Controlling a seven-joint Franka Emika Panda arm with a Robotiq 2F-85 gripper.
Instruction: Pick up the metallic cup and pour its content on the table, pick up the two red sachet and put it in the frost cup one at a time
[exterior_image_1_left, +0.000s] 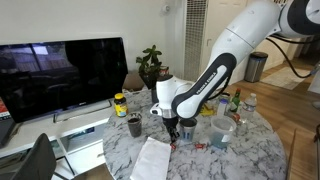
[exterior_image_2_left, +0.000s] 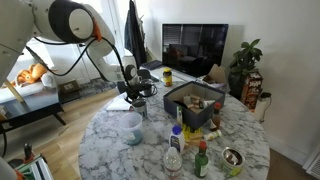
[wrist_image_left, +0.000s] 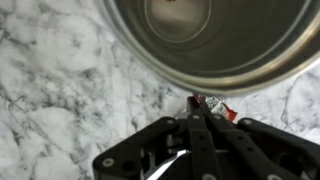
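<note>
One red sachet (wrist_image_left: 216, 106) seems pinched by the hand (wrist_image_left: 200, 101) beside the metallic cup (wrist_image_left: 235, 50).

Soft, even indoor daylight in both exterior views; resolution low, fine detail mushy. Black flat television screen (exterior_image_1_left: 60, 75) mirrors pale room reflections. White, grey-veined marble table top (exterior_image_2_left: 120, 150) carries only faint shadows. Wrist view: short silvery metal cup (wrist_image_left: 210, 40) across the top is out of focus, rim glinting; marble at left sharper; dark gripper (wrist_image_left: 200, 108) underexposed at bottom centre.
</note>
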